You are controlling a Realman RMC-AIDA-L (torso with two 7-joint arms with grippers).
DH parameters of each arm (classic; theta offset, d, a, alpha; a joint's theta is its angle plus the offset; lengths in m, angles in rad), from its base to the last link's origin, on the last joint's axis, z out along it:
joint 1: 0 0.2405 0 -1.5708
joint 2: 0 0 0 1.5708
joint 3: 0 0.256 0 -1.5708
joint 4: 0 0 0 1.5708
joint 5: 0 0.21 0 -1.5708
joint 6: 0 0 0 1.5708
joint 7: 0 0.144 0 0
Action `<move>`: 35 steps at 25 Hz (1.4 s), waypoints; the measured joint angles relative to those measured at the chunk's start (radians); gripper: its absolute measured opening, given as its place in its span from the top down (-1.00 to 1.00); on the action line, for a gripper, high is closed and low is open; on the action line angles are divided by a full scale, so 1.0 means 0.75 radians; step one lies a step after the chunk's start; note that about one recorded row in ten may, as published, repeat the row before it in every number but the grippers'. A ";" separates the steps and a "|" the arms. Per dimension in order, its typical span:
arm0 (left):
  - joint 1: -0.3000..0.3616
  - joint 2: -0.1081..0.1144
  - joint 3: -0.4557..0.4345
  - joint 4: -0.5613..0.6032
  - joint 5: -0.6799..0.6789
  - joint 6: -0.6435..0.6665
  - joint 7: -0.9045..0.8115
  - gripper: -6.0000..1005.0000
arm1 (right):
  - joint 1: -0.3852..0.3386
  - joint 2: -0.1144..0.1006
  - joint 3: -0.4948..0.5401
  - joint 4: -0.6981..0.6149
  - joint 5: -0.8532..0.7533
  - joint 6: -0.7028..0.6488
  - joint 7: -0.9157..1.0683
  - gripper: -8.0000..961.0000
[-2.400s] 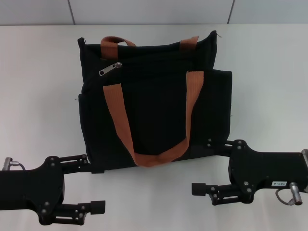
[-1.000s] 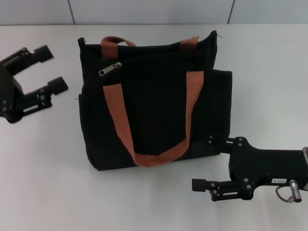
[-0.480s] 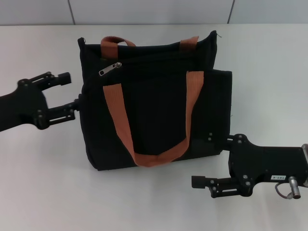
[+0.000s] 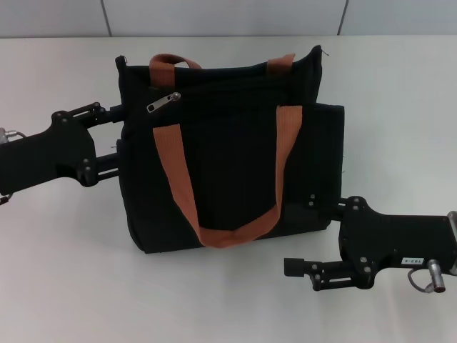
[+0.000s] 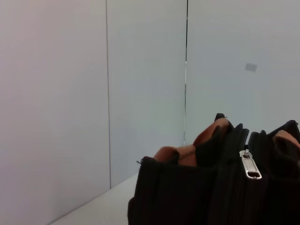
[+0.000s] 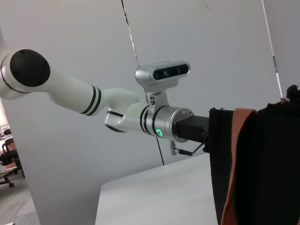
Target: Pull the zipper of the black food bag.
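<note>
Black food bag (image 4: 228, 150) flanked by spread left claw (image 4: 111, 136) and spread right claw (image 4: 314, 239); zipper (image 4: 163, 102) untouched.

one black food bag (image 4: 228, 164), one zipper (image 4: 163, 102), two straps (image 4: 214, 207), two pincers (image 4: 114, 136).

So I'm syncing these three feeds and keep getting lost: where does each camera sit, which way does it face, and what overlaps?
Head view: on the robot's head, facing forward and down at the black food bag on the table; left gripper and right gripper both show.
Left wrist view: on the left arm beside the bag, facing its upper edge and the zipper; no robot parts.
Right wrist view: on the right arm, facing across the bag to the left arm.
Shared: the bag.
</note>
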 joint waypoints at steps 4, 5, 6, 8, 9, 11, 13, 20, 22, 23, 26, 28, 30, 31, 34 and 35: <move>-0.001 0.000 -0.025 -0.003 -0.002 0.005 0.003 -0.40 | 0.000 0.000 0.002 0.000 0.001 0.000 0.000 -0.70; -0.001 0.000 -0.033 -0.002 -0.003 0.006 0.005 -0.36 | 0.001 0.000 0.002 0.000 0.001 0.000 0.000 -0.70; -0.001 -0.001 -0.038 -0.003 -0.003 0.008 0.006 -0.32 | 0.001 0.001 0.002 0.000 0.001 0.000 0.000 -0.70; -0.001 -0.001 -0.038 -0.003 -0.003 0.008 0.006 -0.24 | 0.002 0.002 0.003 -0.002 0.001 0.000 0.000 -0.70; -0.001 -0.001 -0.038 -0.003 -0.003 0.008 0.006 -0.20 | 0.002 0.002 0.003 -0.003 0.001 0.000 0.000 -0.70; -0.001 -0.001 -0.039 -0.002 -0.004 0.008 0.006 -0.12 | 0.003 0.002 0.003 -0.003 0.001 0.000 0.002 -0.70; 0.000 -0.002 -0.039 -0.002 -0.004 0.008 0.011 0.01 | 0.004 0.002 0.003 -0.004 0.002 -0.001 0.004 -0.70; -0.001 -0.009 -0.049 -0.002 -0.010 0.010 0.012 0.77 | 0.013 0.002 0.006 -0.004 0.024 -0.065 0.005 -0.69; 0.000 -0.016 -0.053 -0.002 -0.020 0.011 0.015 0.83 | 0.027 -0.003 0.009 -0.004 0.059 -0.139 0.016 -0.69; 0.000 -0.018 -0.054 -0.002 -0.027 0.013 0.016 0.85 | 0.035 -0.006 0.010 -0.004 0.094 -0.192 0.032 -0.69; 0.007 -0.021 -0.054 -0.002 -0.063 0.038 0.019 0.94 | 0.055 -0.010 0.011 -0.012 0.226 -0.291 0.117 -0.69; 0.011 -0.020 -0.054 -0.002 -0.087 0.063 0.022 0.94 | 0.077 -0.010 0.011 -0.043 0.317 -0.314 0.258 -0.69; 0.013 -0.021 -0.054 -0.002 -0.100 0.080 0.030 0.94 | 0.108 -0.007 0.011 -0.090 0.373 -0.303 0.437 -0.69; 0.013 -0.021 -0.054 -0.002 -0.105 0.088 0.034 0.94 | 0.125 -0.006 0.011 -0.112 0.392 -0.291 0.524 -0.69; 0.009 -0.021 -0.053 -0.002 -0.110 0.102 0.039 0.94 | 0.191 -0.010 0.010 -0.140 0.403 -0.245 0.738 -0.68; 0.006 -0.022 -0.053 -0.002 -0.111 0.103 0.039 0.94 | 0.215 -0.011 0.008 -0.145 0.404 -0.227 0.795 -0.68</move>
